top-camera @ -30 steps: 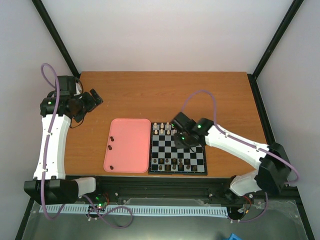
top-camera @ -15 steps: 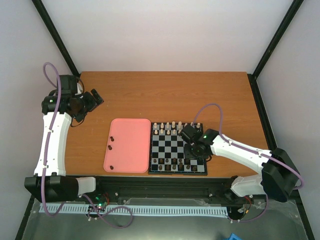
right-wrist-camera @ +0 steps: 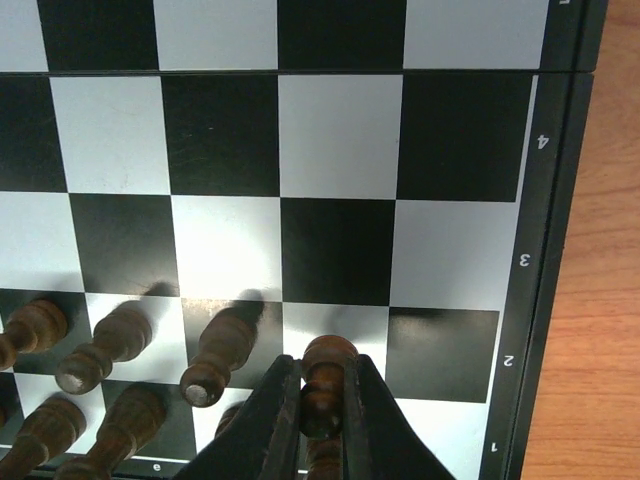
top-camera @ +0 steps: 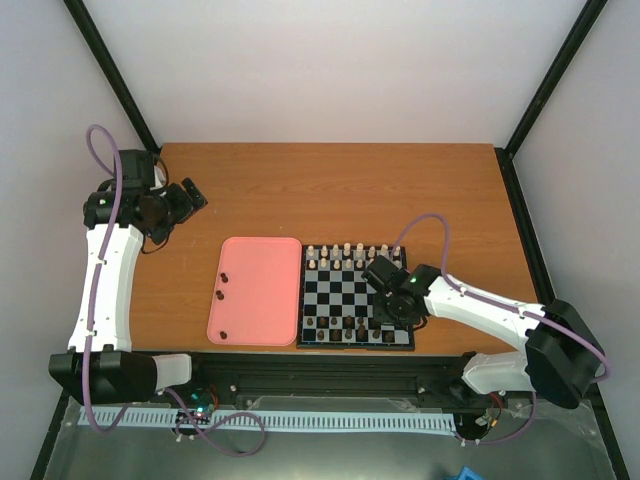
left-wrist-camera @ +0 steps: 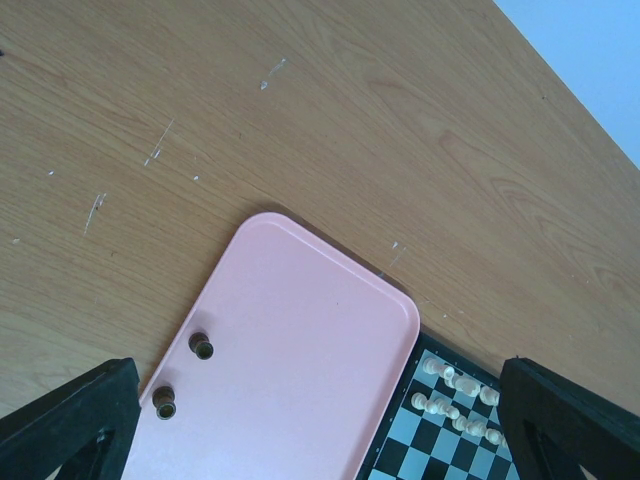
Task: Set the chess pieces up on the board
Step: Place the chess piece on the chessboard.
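Note:
The board [top-camera: 355,295] lies right of the pink tray, with cream pieces along its far rows and several dark chess pieces [top-camera: 345,326] along its near rows. My right gripper [top-camera: 388,312] hangs over the board's near right corner. In the right wrist view it [right-wrist-camera: 322,400] is shut on a dark brown pawn [right-wrist-camera: 326,378], held over the second row; other dark pieces [right-wrist-camera: 220,352] stand to its left. Two dark pieces [left-wrist-camera: 201,346] lie on the tray's left edge, a third [top-camera: 223,335] near its front. My left gripper [top-camera: 185,200] is open and empty above the table's far left.
The pink tray [top-camera: 258,285] lies left of the board and touches it. The board's dark rim [right-wrist-camera: 545,270] with row numbers runs along the right, with bare wood beyond. The table's front edge is just below the board.
My right gripper has moved from the board's far middle to its near right corner, uncovering the cream pieces at the far row. The left arm has barely moved.

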You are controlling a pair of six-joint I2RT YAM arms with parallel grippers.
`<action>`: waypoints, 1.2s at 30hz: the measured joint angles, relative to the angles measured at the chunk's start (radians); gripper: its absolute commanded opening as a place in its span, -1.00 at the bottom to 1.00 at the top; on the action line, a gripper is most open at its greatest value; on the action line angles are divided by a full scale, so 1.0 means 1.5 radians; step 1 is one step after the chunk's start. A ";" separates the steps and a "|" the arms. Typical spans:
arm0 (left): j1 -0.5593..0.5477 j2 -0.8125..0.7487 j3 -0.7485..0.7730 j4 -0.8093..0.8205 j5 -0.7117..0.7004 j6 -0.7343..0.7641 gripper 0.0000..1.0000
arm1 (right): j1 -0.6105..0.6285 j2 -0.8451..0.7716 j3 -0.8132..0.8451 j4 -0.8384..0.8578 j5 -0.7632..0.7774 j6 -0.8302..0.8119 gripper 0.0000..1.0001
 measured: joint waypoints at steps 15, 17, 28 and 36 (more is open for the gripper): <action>-0.003 0.001 -0.001 0.000 -0.001 0.000 1.00 | -0.001 0.014 -0.014 0.034 -0.005 0.004 -0.94; -0.003 0.001 -0.001 0.000 -0.001 0.000 1.00 | -0.001 0.014 -0.018 0.034 -0.007 0.007 -0.94; -0.003 0.001 -0.007 0.002 0.000 0.000 1.00 | -0.001 0.001 -0.036 0.046 -0.013 0.021 -0.92; -0.003 0.002 -0.007 0.002 -0.001 0.000 1.00 | -0.001 0.001 -0.036 0.046 -0.015 0.021 -0.92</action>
